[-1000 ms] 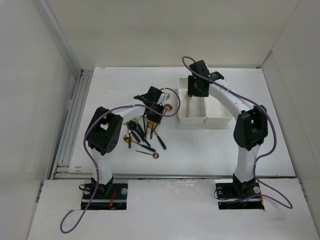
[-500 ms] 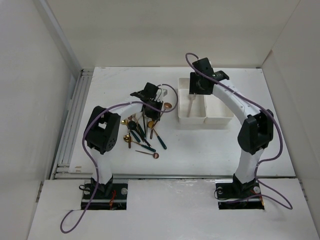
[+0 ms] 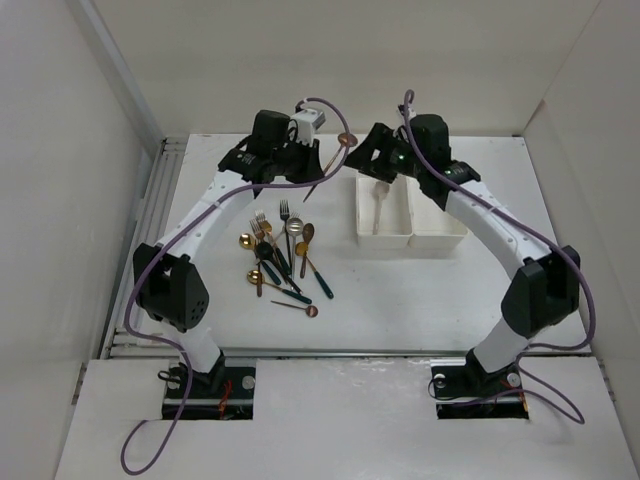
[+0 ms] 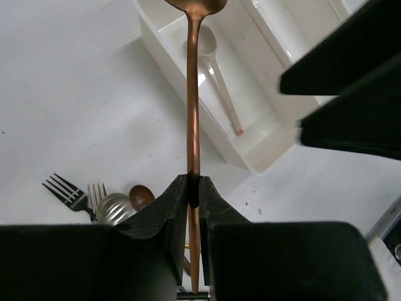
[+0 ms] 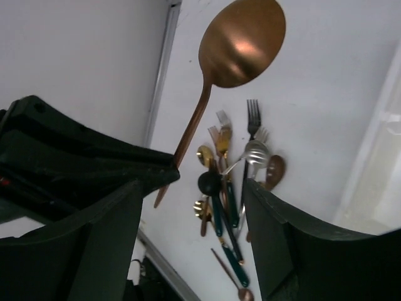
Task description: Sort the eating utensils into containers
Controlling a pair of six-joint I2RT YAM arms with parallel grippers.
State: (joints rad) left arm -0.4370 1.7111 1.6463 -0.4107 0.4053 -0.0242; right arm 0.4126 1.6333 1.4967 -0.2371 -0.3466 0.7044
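My left gripper (image 3: 312, 180) (image 4: 194, 185) is shut on the lower handle of a copper spoon (image 3: 345, 140) (image 4: 193, 113) (image 5: 241, 41), held high above the table beside the containers (image 3: 410, 238), with its bowl pointing at them. Close beside that bowl, my right gripper (image 3: 368, 158) (image 5: 200, 207) stands open with nothing between its fingers (image 4: 351, 81). The left bin (image 4: 164, 58) holds one pale spoon (image 3: 378, 205) (image 4: 216, 81). The other eating utensils (image 3: 280, 260) (image 5: 229, 188) lie in a loose pile on the table left of the bins.
White walls enclose the table on three sides, and a metal rail (image 3: 150, 230) runs along its left edge. The right bin (image 3: 440, 215) stands against the left one. A lone copper spoon (image 3: 298, 306) lies at the near end of the pile.
My left arm has lifted the copper spoon out of the pile, up and back toward the bins. My right gripper left a spoon in the left bin, swung left and opened wider.
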